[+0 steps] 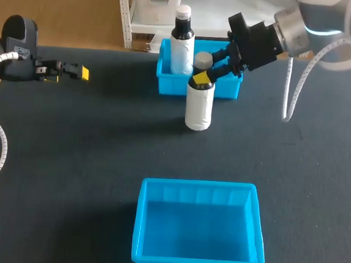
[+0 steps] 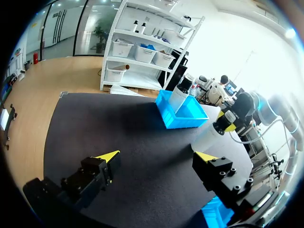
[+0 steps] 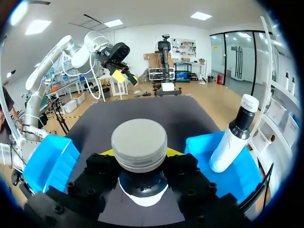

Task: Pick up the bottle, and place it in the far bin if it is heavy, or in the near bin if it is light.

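- The bottle (image 1: 199, 104) – white body, dark neck, grey cap – is standing upright on the dark bench (image 1: 102, 138), just in front of the far bin (image 1: 229, 87).
- The right gripper (image 1: 206, 73) is reaching in from the far right corner, its fingers clamping the bottle's neck from both sides just under the cap. In the right wrist view the cap is filling the space between the black fingers (image 3: 197, 183), with the yellow tips peeking out on either side.
- The left gripper (image 1: 82, 72) is hanging over the bench's far left side, well apart from the bottle, with its fingers (image 2: 108, 156) standing wide apart and nothing between them.
- A second bottle (image 1: 183, 45) with a white cap is sitting inside the far bin, at its left end.
- The near bin (image 1: 157, 223) is lying at the front edge of the bench, roughly in line with the bottle – well apart from it.
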